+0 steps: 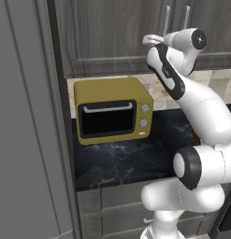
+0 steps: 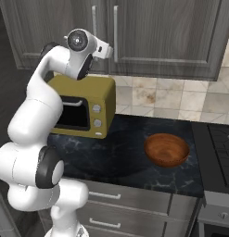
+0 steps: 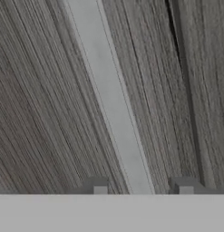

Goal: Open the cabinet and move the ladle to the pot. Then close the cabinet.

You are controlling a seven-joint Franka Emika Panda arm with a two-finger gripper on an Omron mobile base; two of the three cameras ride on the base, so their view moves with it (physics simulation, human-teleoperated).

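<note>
The cabinet (image 2: 171, 37) hangs big and dark across the wall above the desk (image 2: 125, 157), its doors flat shut, so the ladle, presumably inside, is hidden from me. That door looks stiff and weighty, a rigid slab that should swing on its hinges rather than give. Below sits the mustard microwave (image 1: 112, 109), and further along a reddish wooden bowl (image 2: 166, 149). Now the arm is up high, right at the door. The silver handle (image 3: 114, 108) is the place to take hold: a smooth, slim metal bar, likely slippery, so a firm squeeze across it seems wise. And the tool (image 3: 143, 188): its tips straddle the bar, one either side, with gaps visible, not clamped on it yet.
</note>
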